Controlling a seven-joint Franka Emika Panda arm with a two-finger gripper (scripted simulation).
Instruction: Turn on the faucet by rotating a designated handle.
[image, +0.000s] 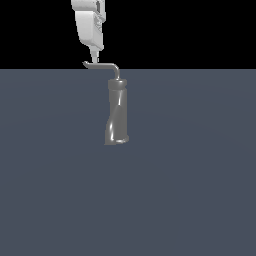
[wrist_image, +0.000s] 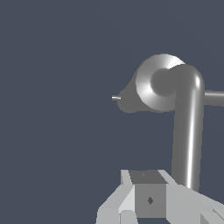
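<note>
Gripper (image: 93, 56) hung over the hooked tip of the handle (image: 102, 65), left of the upright faucet (image: 117, 112); state of the jaws could not be told.

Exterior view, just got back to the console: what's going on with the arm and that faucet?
The arm's gripper has its fingertips down at the hooked tip of the thin L-shaped handle, above the faucet column standing on the grey floor. The wrist view shows the rod running alongside the fingers. Whether the fingers are closed or touching the rod is unclear.
</note>
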